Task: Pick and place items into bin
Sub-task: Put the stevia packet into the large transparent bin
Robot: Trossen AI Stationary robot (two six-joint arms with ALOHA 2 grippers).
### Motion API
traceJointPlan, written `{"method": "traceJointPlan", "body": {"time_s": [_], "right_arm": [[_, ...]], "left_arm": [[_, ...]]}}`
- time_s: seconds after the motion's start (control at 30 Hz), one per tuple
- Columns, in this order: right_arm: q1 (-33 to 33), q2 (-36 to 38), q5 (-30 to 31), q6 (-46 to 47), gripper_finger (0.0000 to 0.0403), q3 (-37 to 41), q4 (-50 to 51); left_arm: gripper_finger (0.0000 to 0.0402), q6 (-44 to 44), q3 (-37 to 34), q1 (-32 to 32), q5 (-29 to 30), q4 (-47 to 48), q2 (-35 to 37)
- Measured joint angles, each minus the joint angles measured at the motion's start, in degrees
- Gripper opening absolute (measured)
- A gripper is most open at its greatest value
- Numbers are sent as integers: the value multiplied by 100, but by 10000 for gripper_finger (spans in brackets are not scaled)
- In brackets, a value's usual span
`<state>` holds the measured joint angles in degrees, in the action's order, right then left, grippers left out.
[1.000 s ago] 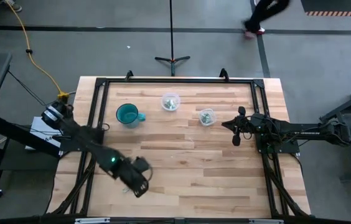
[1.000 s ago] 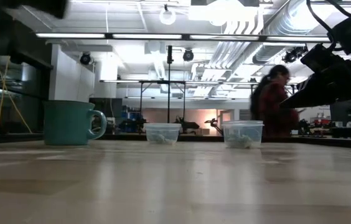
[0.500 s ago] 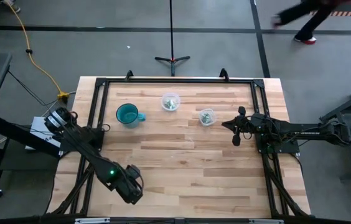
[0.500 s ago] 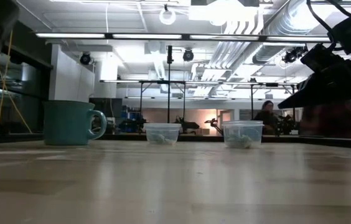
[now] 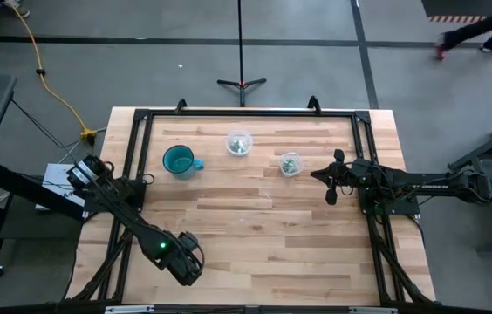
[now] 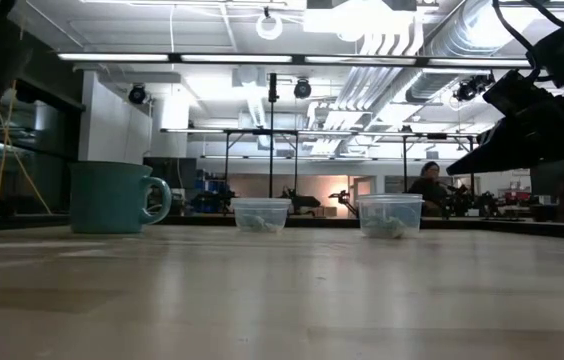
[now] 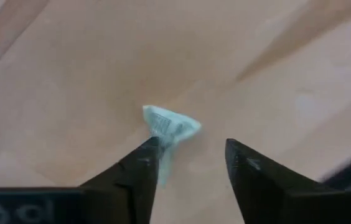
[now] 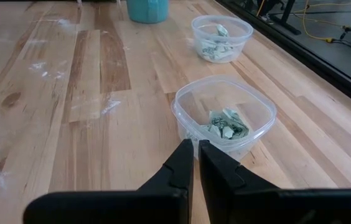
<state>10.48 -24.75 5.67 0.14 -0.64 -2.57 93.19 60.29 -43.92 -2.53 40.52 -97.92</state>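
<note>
Down at the near-left part of the table (image 5: 255, 235), the left gripper (image 7: 191, 163) hangs just over the wood with its fingers spread. One small pale green-and-white piece (image 7: 168, 126) lies on the boards at the tip of one finger (image 7: 144, 163), apparently touching it; the other finger stands apart, with bare wood between. The piece looks like a folded scrap with print on it, light and likely to skid.

Judgement on the step: this is the approach to a pinch, not yet a grasp. The piece sits off-centre, toward one finger. Closing as things stand would likely push it sideways or catch only a corner. Better to shift the gripper across so the piece lies midway between the fingertips, settle the tips lightly to the wood, then close slowly and lift straight up.

Farther out: two clear bins stand near the table's far edge, well apart from this gripper. The nearer-centre bin (image 5: 239, 143) and the bin (image 8: 223, 122) just ahead of the right gripper (image 8: 194, 163) each already hold a few pieces. A teal mug (image 5: 179, 161) stands left of them.

Right arm waits at the right side, its fingers pressed together, pointed at the second bin.

A person (image 6: 427, 187) shows in the room behind.
</note>
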Motion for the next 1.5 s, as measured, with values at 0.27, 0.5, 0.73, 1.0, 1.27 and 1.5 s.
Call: {"method": "traceJointPlan", "body": {"time_s": [0.27, 0.5, 0.73, 1.0, 1.27, 1.5], "right_arm": [[-1, 0, -4, -6, 16, 0, 15], [0, 0, -4, -13, 17, 0, 17], [0, 0, -4, -13, 16, 0, 22], [-2, 1, -4, -37, 17, 0, 21], [-1, 0, -4, -37, 16, 0, 21], [0, 0, -4, -41, 16, 0, 20]], "left_arm": [[223, -13, 22, 4, -292, -34, -506], [169, -333, 11, 4, -319, 25, -565], [27, -1250, 5, 180, -119, 28, -512], [47, -4200, -17, 1176, 2762, -685, -62], [33, -7932, -11, 3468, 3370, -1961, 165], [22, -10227, -11, 5514, 1389, -3403, 104]]}}
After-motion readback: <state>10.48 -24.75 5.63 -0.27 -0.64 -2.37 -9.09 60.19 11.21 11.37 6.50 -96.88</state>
